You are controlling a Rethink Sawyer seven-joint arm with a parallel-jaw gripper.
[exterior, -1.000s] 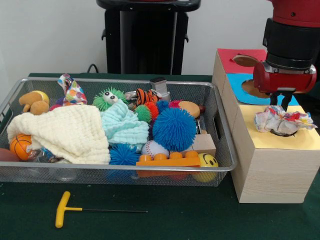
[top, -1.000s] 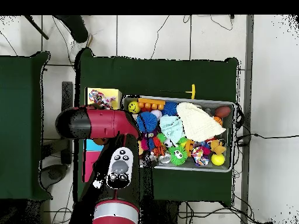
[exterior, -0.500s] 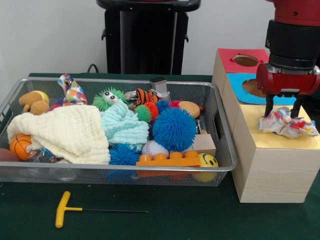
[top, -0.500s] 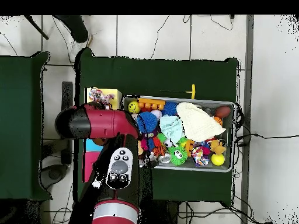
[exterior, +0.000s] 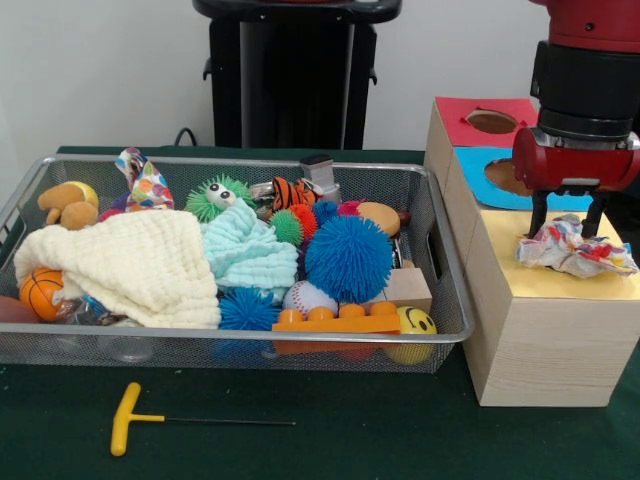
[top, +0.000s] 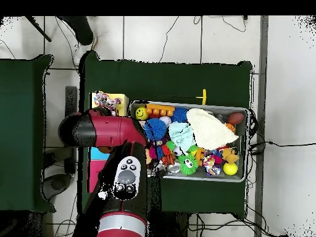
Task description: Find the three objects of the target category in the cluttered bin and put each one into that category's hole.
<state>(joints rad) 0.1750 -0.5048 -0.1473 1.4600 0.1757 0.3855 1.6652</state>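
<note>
From my end the gripper hangs spread open just above the polka-dot cloth, which lies bunched on the yellow top of the box over the hole, so I worry it just sits there and never drops in.

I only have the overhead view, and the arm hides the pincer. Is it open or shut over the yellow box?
Observer: Open. In the front view the pincer has its fingers apart, just above the crumpled cloth.
Operator: Is that cloth down the hole?
Observer: No. It lies bunched on the yellow top, and the hole is hidden under it.
Operator: Any more such cloth in the bin?
Observer: A polka-dot cloth sticks up at the far rim of the bin.
</note>
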